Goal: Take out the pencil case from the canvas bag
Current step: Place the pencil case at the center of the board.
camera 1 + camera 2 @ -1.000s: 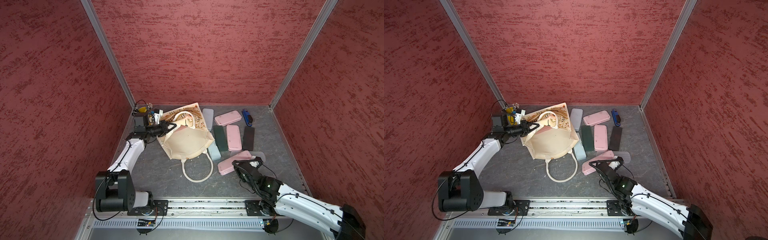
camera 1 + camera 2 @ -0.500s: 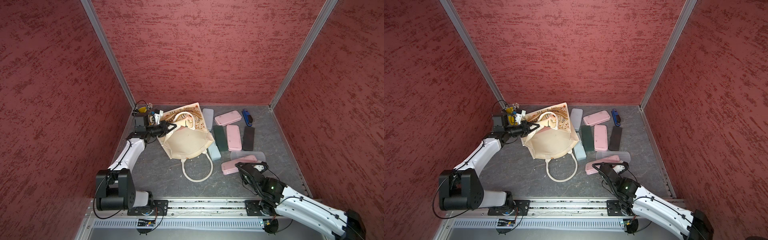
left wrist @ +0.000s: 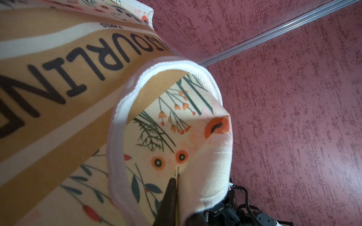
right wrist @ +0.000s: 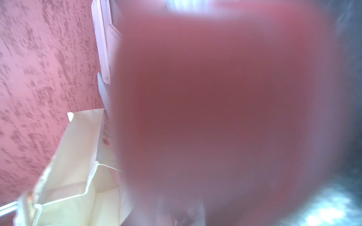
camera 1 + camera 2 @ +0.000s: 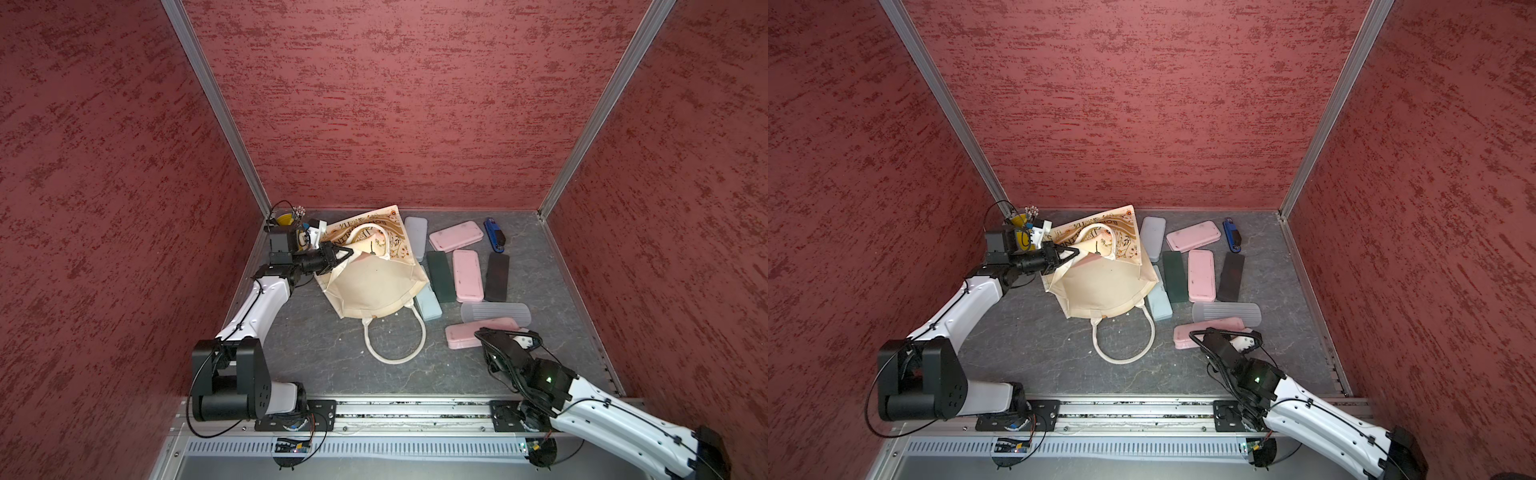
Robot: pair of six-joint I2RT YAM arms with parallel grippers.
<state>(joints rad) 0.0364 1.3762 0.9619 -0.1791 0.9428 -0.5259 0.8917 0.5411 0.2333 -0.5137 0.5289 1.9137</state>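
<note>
pink pencil case (image 5: pixel 461 338) is still turning at the right gripper, edge touching the clear case (image 5: pixel 494 313).

Left arm (image 5: pixel 257 307): base at front left, white forearm sloping up toward the back corner; wrist bent so the tool points across to the robot's right, about level.
Left gripper (image 5: pixel 340 253): jaws closed, pinching a fold of bag (image 5: pixel 374 286) cloth at the rim; in the wrist view one dark finger (image 3: pixel 170 197) lies flat against the fabric.
Right arm (image 5: pixel 623 424): folded low, elbow out at the front right corner, black wrist (image 5: pixel 548 378) showing a green light.
Right gripper (image 5: pixel 483 333): low over the floor, pointing back and left; jaws hidden under the wrist, wrist view blurred out, opening not readable.
</note>
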